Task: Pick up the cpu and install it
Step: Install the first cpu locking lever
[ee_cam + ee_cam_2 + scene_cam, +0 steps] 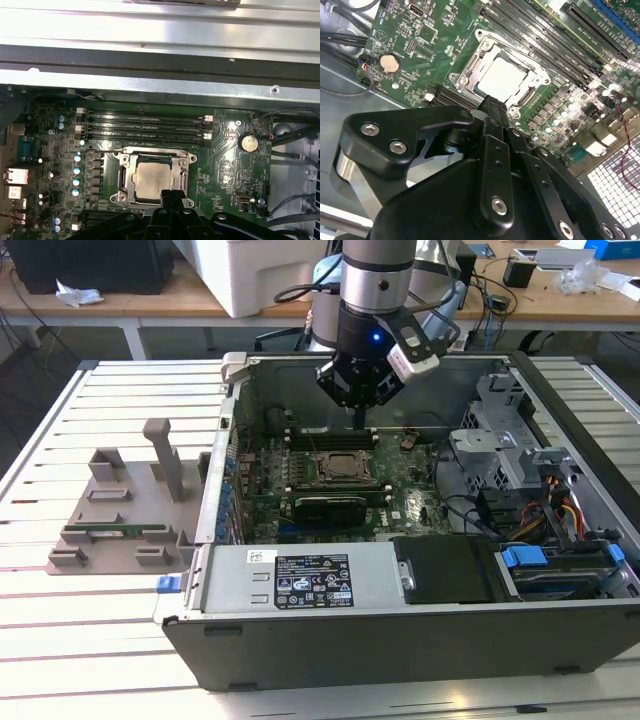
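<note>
Over the socket with the cpu already seated, gripper jaws pinched together on nothing; light, stiff, fragile underneath, so edges only.

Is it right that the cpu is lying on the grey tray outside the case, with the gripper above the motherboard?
Not quite. The cpu isn't on the tray; it sits in the socket on the motherboard, as both wrist views show. The gripper does hang above the motherboard in the exterior view.
</note>
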{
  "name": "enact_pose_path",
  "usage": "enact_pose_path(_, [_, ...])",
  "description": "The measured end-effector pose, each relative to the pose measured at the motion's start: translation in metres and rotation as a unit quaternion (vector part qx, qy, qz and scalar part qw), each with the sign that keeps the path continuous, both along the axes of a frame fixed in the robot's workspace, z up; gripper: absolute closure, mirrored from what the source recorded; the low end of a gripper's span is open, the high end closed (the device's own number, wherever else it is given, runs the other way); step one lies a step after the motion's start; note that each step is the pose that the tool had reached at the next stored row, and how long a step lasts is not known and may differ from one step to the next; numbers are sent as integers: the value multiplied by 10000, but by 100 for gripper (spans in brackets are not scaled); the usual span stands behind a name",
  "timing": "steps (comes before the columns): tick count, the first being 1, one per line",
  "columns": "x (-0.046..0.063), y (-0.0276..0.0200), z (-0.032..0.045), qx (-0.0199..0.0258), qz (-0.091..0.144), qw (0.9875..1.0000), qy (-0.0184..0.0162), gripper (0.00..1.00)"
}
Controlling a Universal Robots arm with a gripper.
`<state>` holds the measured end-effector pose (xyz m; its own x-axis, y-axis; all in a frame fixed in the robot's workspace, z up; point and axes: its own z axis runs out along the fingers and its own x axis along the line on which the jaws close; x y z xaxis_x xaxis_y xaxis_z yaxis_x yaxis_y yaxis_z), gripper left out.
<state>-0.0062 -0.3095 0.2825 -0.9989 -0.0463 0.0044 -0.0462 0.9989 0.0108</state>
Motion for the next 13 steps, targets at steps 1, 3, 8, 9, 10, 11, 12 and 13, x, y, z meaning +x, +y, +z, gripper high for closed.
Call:
enact_pose_path(1, [0, 0, 12, 0, 0, 10000, 0, 89])
enact_pose_path(3, [0, 1, 71, 0, 0, 10000, 0, 89])
enact_pose_path(8, [0, 1, 84, 0, -1, 10000, 0, 89])
enact_pose_path(9, [-4, 1, 84, 0, -2, 10000, 0, 89])
enact_pose_path(10, [-14, 1, 84, 0, -1, 10000, 0, 89])
enact_pose_path(11, [-26, 1, 84, 0, -1, 10000, 0, 89])
enact_pose_path(12, [-40, 1, 84, 0, -1, 10000, 0, 89])
enact_pose_path(13, [-60, 1, 84, 0, -1, 10000, 0, 89])
